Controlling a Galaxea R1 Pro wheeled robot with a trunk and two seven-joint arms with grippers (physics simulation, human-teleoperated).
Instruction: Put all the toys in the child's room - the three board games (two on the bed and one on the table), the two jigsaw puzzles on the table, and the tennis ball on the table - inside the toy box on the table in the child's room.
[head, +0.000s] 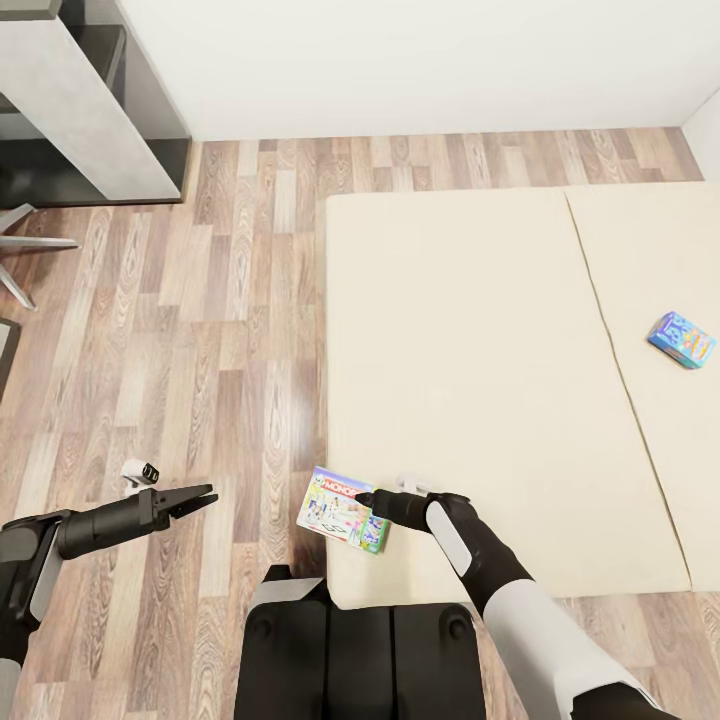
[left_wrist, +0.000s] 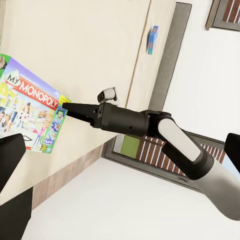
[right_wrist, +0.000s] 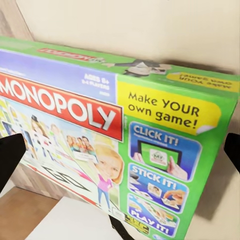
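A green-edged Monopoly board game (head: 343, 523) (left_wrist: 30, 107) (right_wrist: 100, 130) lies on the near left corner of the beige bed (head: 470, 380), jutting over the bed's edge. My right gripper (head: 362, 498) (left_wrist: 67, 105) is at the box's right edge, its fingers (right_wrist: 10, 157) spread wide and open, holding nothing. A small blue board game (head: 682, 339) (left_wrist: 152, 39) lies far right on the mattress. My left gripper (head: 203, 495) hangs open over the floor, left of the bed. The toy box, jigsaw puzzles and tennis ball are out of view.
A grey table end (head: 85, 110) with dark sides stands at the far left by the white wall. Chair legs (head: 25, 250) show at the left edge. Wood-plank floor (head: 230, 330) runs between table and bed. My dark base (head: 355, 650) is at the bed's foot.
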